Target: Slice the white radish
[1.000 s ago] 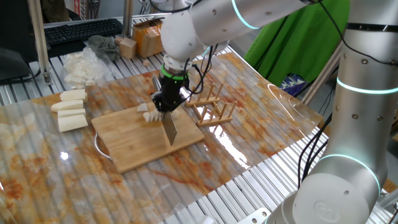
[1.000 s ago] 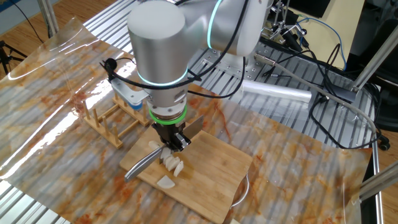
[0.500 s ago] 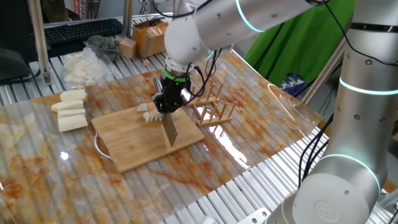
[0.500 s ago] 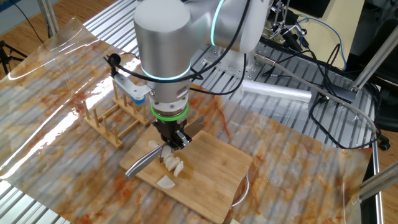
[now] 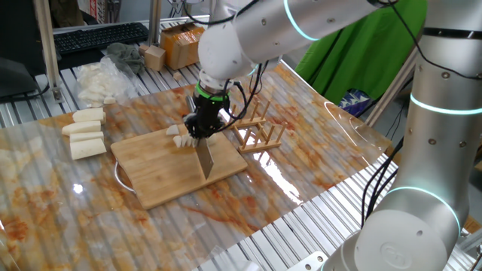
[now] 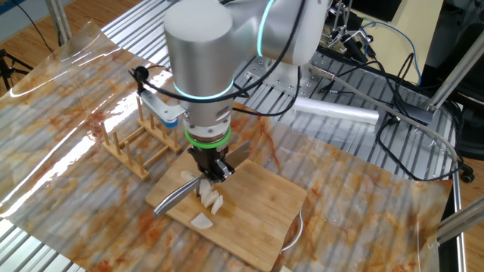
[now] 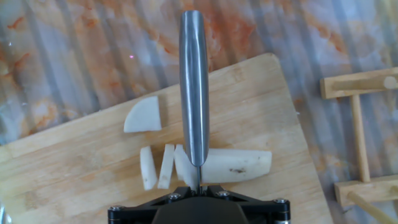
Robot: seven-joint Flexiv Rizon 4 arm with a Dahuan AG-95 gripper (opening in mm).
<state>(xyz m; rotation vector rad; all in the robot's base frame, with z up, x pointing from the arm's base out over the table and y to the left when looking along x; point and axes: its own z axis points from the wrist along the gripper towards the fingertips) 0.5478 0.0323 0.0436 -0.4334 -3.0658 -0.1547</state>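
The white radish [image 7: 236,165] lies on the bamboo cutting board [image 7: 74,180] as a stubby chunk, with three thin slices [image 7: 165,166] cut off its left end and a quarter-round piece [image 7: 143,116] further away. My gripper [image 7: 196,186] is shut on a knife whose steel blade [image 7: 194,87] stands edge-down at the chunk's cut end. From the side, the gripper [image 5: 200,129] holds the blade [image 5: 205,158] over the board [image 5: 166,181] beside the radish pieces [image 5: 179,137]. In the other fixed view the gripper [image 6: 211,172] hangs above the slices [image 6: 209,202].
Three longer white radish chunks [image 5: 84,132] lie left of the board, with a heap of white scraps on plastic [image 5: 94,79] behind them. A wooden rack [image 5: 257,129] stands right of the board. Cardboard boxes [image 5: 177,44] and a keyboard [image 5: 98,36] are at the back.
The arm's upper body has shifted a little; the knife stays at the same spot by the radish's cut end, and the gripper stays shut on it.
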